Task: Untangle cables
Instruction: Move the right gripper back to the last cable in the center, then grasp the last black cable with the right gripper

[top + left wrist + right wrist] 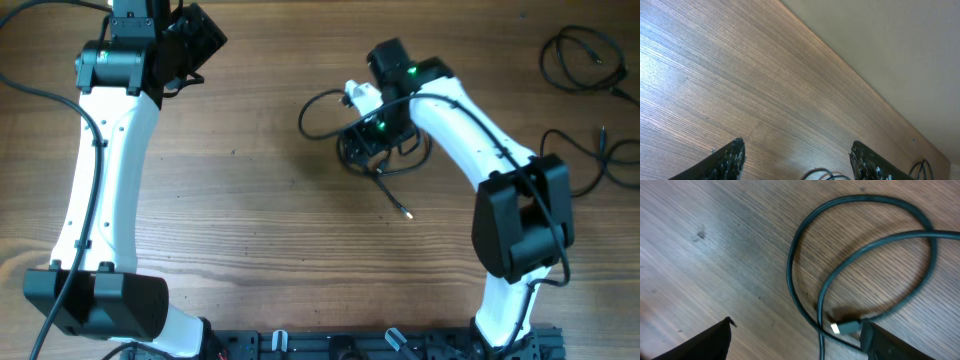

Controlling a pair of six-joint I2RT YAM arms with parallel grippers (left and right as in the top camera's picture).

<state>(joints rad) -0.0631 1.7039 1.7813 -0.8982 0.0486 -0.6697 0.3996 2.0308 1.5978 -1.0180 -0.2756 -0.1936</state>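
Observation:
A tangle of thin black cables (372, 150) lies on the wooden table at centre, with a loose end (404, 211) trailing toward the front. My right gripper (368, 128) hangs over this tangle. In the right wrist view it (797, 332) is open, and two cable strands (805, 255) and a small plug (845, 328) lie between its fingers, the plug lying below the right finger (890, 342). My left gripper (197, 40) is at the far left, away from the tangle. It (797, 155) is open over bare wood, with a bit of cable (822, 175) at the bottom edge.
More black cables lie at the far right (585, 55) and right edge (605, 160). The table's far edge (855, 75) meets a pale wall in the left wrist view. Bare wood (250, 220) spans the middle and front between the two arms.

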